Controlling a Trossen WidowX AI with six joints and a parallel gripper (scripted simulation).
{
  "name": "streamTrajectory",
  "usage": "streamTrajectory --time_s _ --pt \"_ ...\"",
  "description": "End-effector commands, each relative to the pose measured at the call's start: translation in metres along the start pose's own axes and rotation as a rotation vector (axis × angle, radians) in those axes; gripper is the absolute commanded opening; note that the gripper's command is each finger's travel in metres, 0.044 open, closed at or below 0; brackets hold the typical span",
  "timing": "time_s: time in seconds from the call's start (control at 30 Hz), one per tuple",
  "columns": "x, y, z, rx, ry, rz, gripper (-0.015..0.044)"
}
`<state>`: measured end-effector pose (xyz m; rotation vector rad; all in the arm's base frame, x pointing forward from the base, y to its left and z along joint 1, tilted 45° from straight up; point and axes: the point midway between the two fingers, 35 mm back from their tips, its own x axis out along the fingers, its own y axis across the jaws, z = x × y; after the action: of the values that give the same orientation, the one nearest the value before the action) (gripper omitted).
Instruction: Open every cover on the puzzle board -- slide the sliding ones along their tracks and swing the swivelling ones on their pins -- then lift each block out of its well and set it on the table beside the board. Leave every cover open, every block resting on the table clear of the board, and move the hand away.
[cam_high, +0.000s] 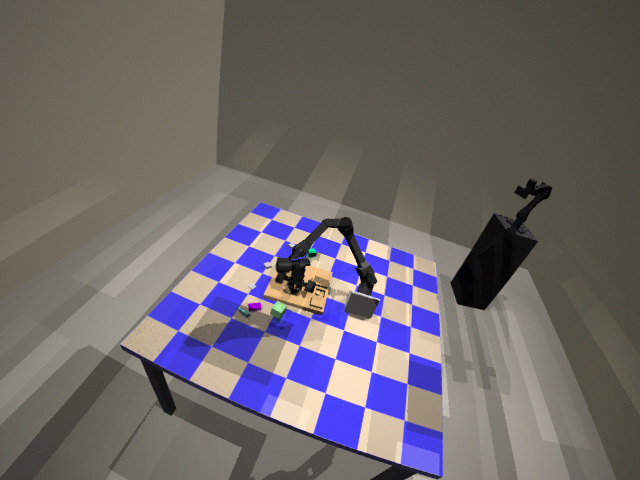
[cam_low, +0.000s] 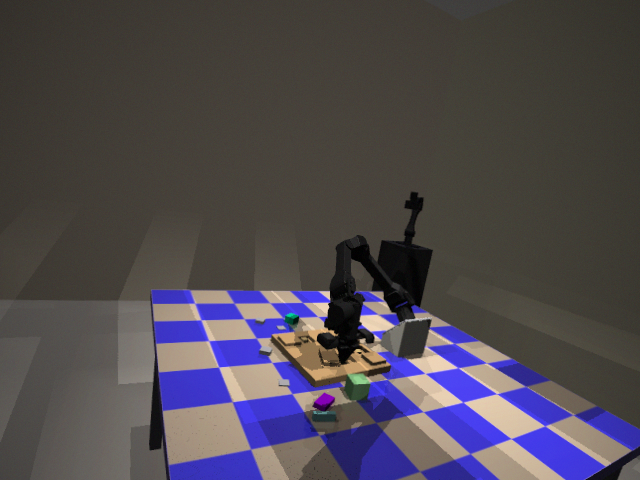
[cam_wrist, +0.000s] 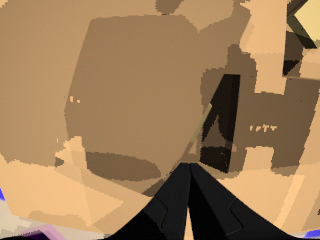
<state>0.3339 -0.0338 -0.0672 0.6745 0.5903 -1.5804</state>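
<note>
The wooden puzzle board (cam_high: 281, 297) (cam_low: 307, 361) lies on the checkered table. My gripper (cam_high: 294, 290) (cam_low: 343, 361) (cam_wrist: 187, 171) is shut and empty, its tips low over the board, beside a wooden cover (cam_wrist: 135, 90). A narrow dark opening (cam_wrist: 220, 125) lies just right of the tips in the wrist view. A pale yellow block (cam_wrist: 307, 22) shows in a well at the top right of that view. Other covers and wells are partly hidden by the arm or in shadow.
Near the board lie a light green cube (cam_high: 278, 310) (cam_low: 357, 386), a purple block (cam_high: 254, 306) (cam_low: 324, 401), a teal piece (cam_high: 243, 312) (cam_low: 324, 416), a green block (cam_high: 312, 252) (cam_low: 292, 318) and several small grey pieces. A grey wedge (cam_high: 361, 304) (cam_low: 414, 338) stands by the arm's base.
</note>
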Motion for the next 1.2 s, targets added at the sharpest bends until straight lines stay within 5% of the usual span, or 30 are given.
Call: streamTrajectory --time_s 0.0,1.17 --pt "0.001 0.007 -0.001 -0.007 -0.005 0.0 0.0" --pt "0.001 0.044 0.01 -0.005 -0.005 0.001 0.0"
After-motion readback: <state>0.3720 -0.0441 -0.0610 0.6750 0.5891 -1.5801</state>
